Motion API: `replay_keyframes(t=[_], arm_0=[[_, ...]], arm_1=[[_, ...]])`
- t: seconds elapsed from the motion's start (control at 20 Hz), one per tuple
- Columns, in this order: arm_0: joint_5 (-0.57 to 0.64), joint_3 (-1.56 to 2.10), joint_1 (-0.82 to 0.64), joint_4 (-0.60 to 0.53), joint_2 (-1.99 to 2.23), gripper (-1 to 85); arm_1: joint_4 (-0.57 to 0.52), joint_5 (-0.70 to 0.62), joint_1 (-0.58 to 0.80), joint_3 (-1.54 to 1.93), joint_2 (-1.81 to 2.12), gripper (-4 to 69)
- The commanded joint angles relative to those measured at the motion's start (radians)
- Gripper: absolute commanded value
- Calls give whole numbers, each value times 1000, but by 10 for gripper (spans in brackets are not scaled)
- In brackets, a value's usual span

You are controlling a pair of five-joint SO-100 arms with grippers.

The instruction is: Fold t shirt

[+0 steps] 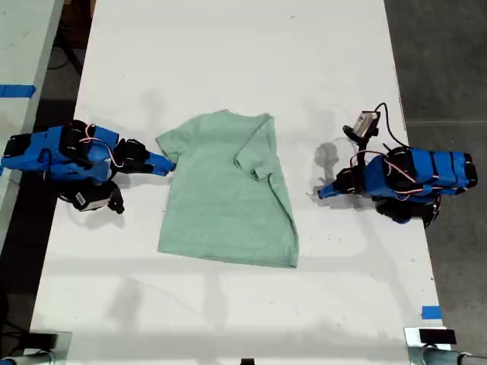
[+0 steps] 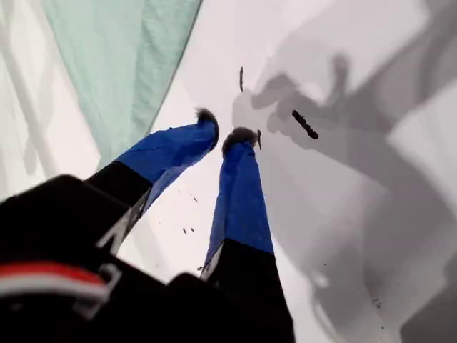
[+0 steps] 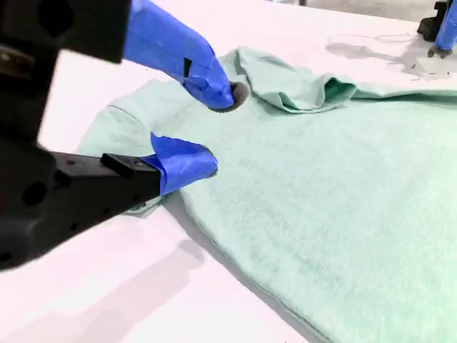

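T shirt [image 1: 224, 194] lies flat mid-desk [image 1: 228, 46], sleeve at exterior view's right folded inward. My first claw [image 2: 223, 136], at exterior view's right, narrow gap, empty, over bare desk near shirt edge. My second claw [image 3: 214, 127], at exterior view's left, wide, tips at shirt's sleeve edge. Second wrist view alone shows folded sleeve's bunched cloth; exterior view alone shows shirt's whole outline.
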Motion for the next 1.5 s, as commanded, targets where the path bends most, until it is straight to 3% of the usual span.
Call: replay_keyframes(t=[0.0, 0.05, 0.1, 0.9, 1.45], arm_0=[[-5, 46, -20, 2, 3, 90], [-5, 46, -18, 2, 3, 85], [-5, 46, -14, 2, 3, 85], [-5, 46, -21, 2, 3, 0], [-5, 46, -20, 2, 3, -2]], arm_1=[[-31, -46, -3, 66, 9, 123], [-31, -167, -3, 66, 11, 123], [-31, -193, -5, 66, 12, 117], [-31, -204, -11, 66, 12, 59], [-31, -201, -21, 66, 12, 50]])
